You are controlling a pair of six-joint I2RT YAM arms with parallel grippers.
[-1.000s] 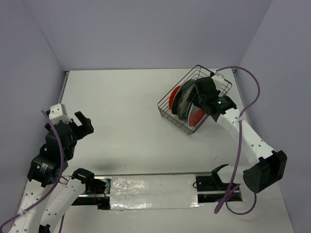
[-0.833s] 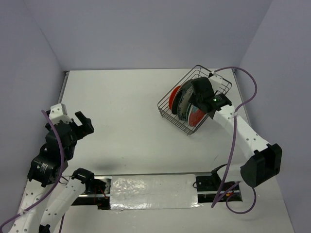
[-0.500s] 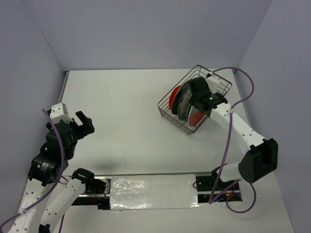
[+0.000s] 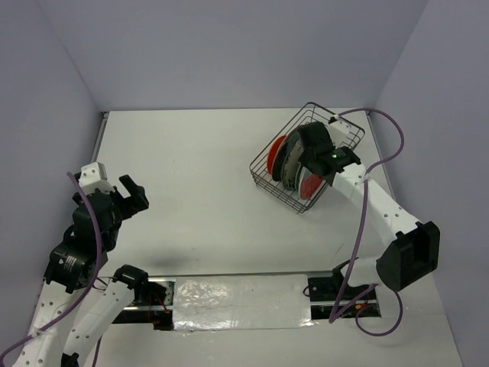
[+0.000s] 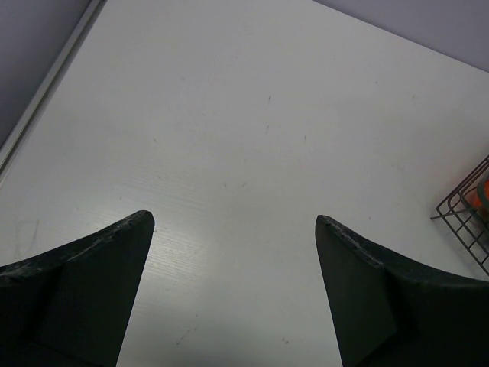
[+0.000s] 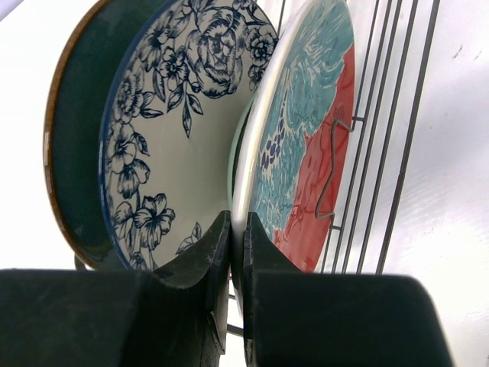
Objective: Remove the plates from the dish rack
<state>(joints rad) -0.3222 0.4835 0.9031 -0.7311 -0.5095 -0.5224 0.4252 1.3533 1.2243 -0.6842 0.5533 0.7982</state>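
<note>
Wire dish rack (image 4: 345, 134) sits by the table's (image 4: 191, 168) far right corner, plates (image 4: 284, 162) upright inside. We see the right pincer (image 6: 235, 233) clamped on the red-and-teal plate's (image 6: 306, 145) rim. The left pincer (image 5: 233, 222) gapes empty.

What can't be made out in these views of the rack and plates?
Right wrist view: the right pincer hides the floral plate's lower rim.
Top view: that pincer itself, under its own wrist; the plates overlap, count unclear.
Left wrist view: dish rack cut off by the right edge.

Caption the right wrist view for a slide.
Right gripper shut on the rim of the red-and-teal floral plate, beside the blue-patterned plate in the dish rack.
</note>
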